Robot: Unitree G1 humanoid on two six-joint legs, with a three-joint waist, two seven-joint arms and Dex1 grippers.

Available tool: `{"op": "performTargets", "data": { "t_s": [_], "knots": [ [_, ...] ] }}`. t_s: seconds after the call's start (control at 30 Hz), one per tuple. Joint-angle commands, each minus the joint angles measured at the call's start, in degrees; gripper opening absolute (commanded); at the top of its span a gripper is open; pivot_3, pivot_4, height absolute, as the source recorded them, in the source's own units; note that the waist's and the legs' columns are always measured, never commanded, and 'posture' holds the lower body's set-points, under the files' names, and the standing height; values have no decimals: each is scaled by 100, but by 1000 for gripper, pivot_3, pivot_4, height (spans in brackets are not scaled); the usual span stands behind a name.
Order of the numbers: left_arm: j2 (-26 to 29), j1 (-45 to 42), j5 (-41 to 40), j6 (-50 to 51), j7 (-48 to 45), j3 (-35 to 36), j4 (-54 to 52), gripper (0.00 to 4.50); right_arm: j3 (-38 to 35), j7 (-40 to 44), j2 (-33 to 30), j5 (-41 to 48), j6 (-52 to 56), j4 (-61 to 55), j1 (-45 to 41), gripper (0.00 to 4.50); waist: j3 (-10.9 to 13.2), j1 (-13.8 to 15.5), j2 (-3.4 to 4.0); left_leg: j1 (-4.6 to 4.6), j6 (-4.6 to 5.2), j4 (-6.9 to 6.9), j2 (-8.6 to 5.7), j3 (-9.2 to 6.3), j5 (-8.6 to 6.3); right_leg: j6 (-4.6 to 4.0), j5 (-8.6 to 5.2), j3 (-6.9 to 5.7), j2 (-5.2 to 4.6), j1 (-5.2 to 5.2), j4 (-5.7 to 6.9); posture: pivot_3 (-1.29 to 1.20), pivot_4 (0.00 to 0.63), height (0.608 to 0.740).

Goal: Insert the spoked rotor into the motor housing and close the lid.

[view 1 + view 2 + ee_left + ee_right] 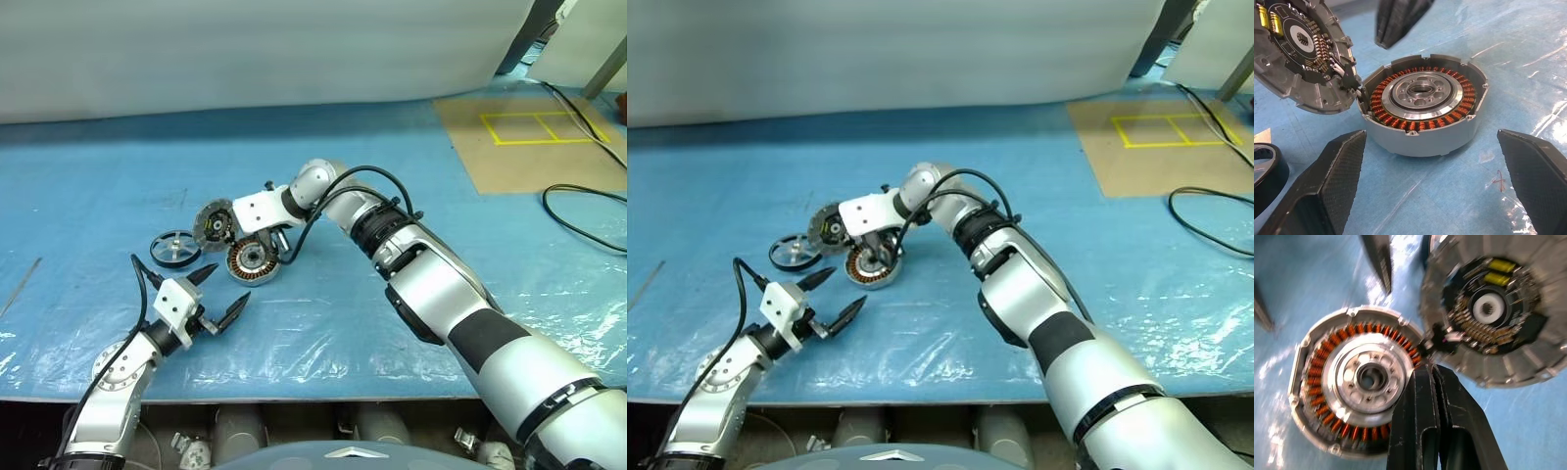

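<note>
The motor housing sits on the blue sheet, its copper windings ringing a silver hub with an empty hole. Its lid, a ribbed silver disc with a circuit board inside, tilts up at the housing's left rim, joined to it by short wires. The spoked rotor lies flat just left of the lid. My right gripper is shut, its tips just above the housing's rim beside the lid, with nothing seen between them. My left gripper is open, level, on the near side of the housing, apart from it.
Blue plastic-covered sheeting spreads over the whole table, and its front edge runs close below my left arm. A brown board with yellow tape and a black cable lie at the far right.
</note>
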Motion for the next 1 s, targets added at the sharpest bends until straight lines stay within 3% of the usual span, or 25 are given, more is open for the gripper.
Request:
{"op": "performTargets", "data": {
  "t_s": [0.03, 0.23, 0.57, 1.0],
  "knots": [
    [50, -2, -56, -57, -13, 52, -68, 4500, -563, -94, 238, 737, 538, -457, 314, 46, 0, 3, 0, 0, 1, 0, 0, 0, 1, 0, 0, 0, 0, 0, 0, 0, 150, 740],
    [53, 0, -79, -71, -13, 76, -80, 4500, -955, -247, 361, 1312, 1359, -1043, 1003, 46, -1, 27, -2, -2, 3, 1, -2, 0, 2, 0, 0, -1, -1, 0, 0, 0, 150, 740],
    [85, -35, -93, -76, -50, 73, -38, 4500, -687, -14, 76, 1491, 1990, -1854, 1955, 46, -1, 66, -4, 0, -6, -1, -2, 0, -1, 1, 1, -1, 0, 1, -1, 0, 150, 740],
    [103, -33, -103, -73, -44, 68, -32, 4500, -722, -144, 88, 1693, 2306, -1780, 2195, 46, -1, 96, -4, 2, -7, 0, -4, 0, -2, 1, 1, -1, -1, 2, -2, 0, 150, 740]
  ]
}}
